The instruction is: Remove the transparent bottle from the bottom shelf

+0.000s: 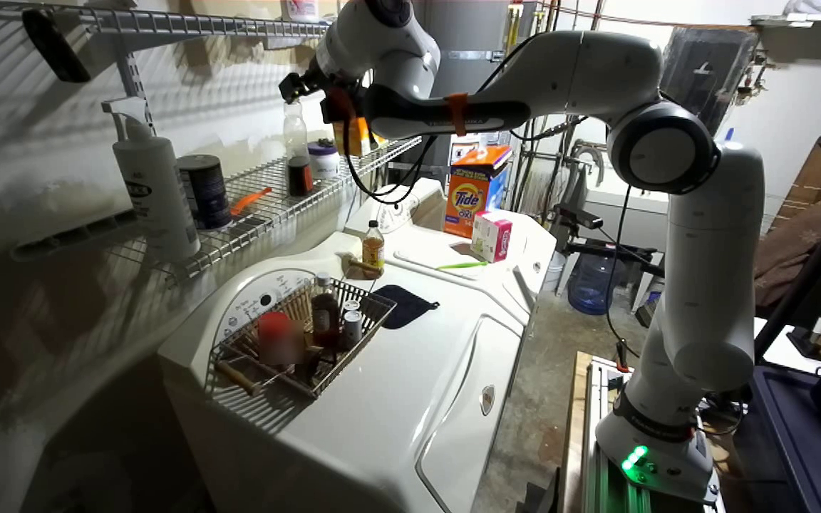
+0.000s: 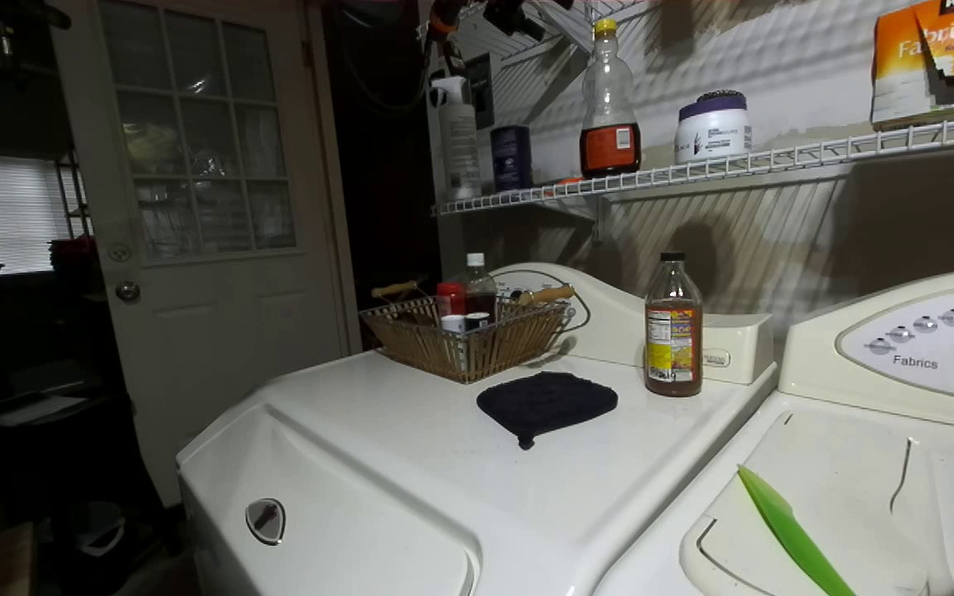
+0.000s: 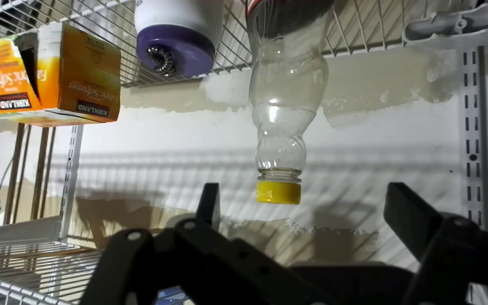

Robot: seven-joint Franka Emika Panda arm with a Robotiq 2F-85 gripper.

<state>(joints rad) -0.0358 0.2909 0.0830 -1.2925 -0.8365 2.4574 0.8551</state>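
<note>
The transparent bottle (image 2: 609, 99) stands upright on the bottom shelf (image 2: 816, 155). It has a yellow cap, a clear upper part, and dark liquid with a red label below. It also shows in an exterior view (image 1: 296, 135), and upside down in the wrist view (image 3: 286, 97). The wire shelf (image 3: 354, 25) runs along the top of the wrist view. My gripper (image 3: 305, 207) is open and empty. The yellow cap appears between its fingers, nearer the left one, touching neither. In an exterior view my gripper (image 1: 308, 98) is level with the bottle's top.
A purple-lidded jar (image 2: 713, 132) and a fabric softener box (image 3: 79, 76) stand beside the bottle. A dark can (image 1: 204, 191), orange item (image 1: 250, 201) and white pump bottle (image 1: 155, 189) share the shelf. An upper wire shelf (image 1: 204, 25) hangs above. A basket (image 2: 469, 335) sits on the dryer.
</note>
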